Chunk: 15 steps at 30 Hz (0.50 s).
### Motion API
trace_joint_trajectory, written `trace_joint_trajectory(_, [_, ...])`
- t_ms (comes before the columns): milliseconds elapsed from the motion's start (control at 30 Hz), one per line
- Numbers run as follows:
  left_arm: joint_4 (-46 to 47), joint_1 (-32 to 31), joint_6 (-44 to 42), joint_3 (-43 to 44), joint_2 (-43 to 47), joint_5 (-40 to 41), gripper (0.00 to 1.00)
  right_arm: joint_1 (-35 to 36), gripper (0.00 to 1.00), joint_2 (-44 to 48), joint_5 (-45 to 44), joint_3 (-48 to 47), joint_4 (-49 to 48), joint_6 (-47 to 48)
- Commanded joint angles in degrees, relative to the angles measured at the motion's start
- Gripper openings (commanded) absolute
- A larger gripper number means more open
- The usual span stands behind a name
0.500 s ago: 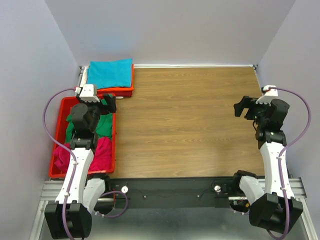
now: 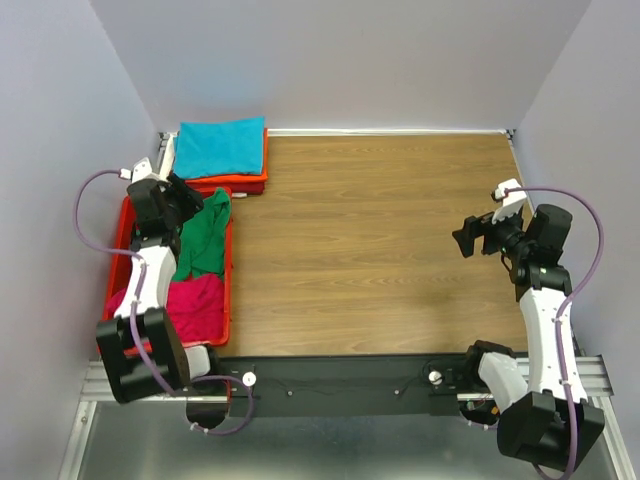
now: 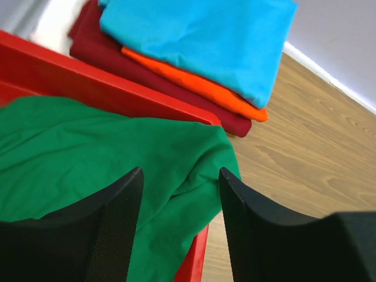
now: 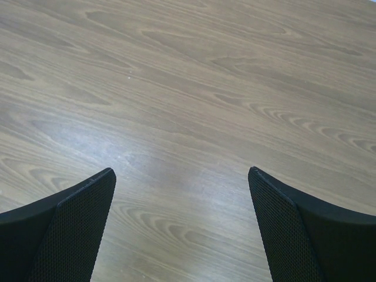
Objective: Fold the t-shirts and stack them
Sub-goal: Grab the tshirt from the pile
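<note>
Green t-shirt heaped in red tray, draped over its right rim; magenta t-shirt at near end; teal-topped folded stack just beyond. Pick-up step, likely. Left gripper apart above green cloth, nothing clamped; right gripper wide apart over table. Next: lower, pinch, lift out.

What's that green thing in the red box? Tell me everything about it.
The green t-shirt is plain soft cloth, crumpled and unfolded, lying in the red tray with one corner spilling over its rim toward the wooden table. A magenta shirt lies beside it. The left gripper hangs open just above it; contact is unclear.
</note>
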State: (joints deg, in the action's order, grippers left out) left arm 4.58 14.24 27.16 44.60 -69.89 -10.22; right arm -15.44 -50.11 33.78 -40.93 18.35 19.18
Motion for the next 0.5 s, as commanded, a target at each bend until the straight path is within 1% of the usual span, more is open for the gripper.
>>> trace_joint_trajectory(0, [-2.6, 0.3, 6.4, 4.3, -7.2, -2.5, 0.61, -0.1, 1.00, 1.6, 1.1, 0.9, 2.6, 2.4])
trace_joint_trajectory(33, [-3.4, 0.4, 8.4, 5.9, -8.8, -1.3, 0.58, -0.1, 1.00, 2.0, 0.9, 0.9, 2.7, 2.5])
trace_joint_trajectory(133, [-4.5, 0.2, 9.5, 9.7, -15.4, -1.2, 0.54, -0.1, 1.00, 2.5, 0.9, 0.9, 2.8, 2.4])
trace_joint_trajectory(167, [-4.5, -0.1, 8.4, 10.5, -16.8, -3.2, 0.54, -0.1, 1.00, 2.6, 0.8, 0.9, 2.8, 2.5])
trace_joint_trajectory(233, [-6.1, -1.1, 6.8, 12.4, -19.5, -4.4, 0.54, -0.1, 1.00, 2.7, 0.8, 0.9, 2.9, 2.5])
trace_joint_trajectory(367, [-6.1, -2.8, 0.5, 13.4, -21.2, -5.8, 0.54, -0.1, 1.00, 2.7, 1.0, 0.9, 2.9, 2.4])
trace_joint_trajectory(467, [-6.0, -3.2, -4.4, 14.1, -22.8, -6.4, 0.49, -0.1, 1.00, 2.8, 1.1, 0.8, 3.0, 2.4])
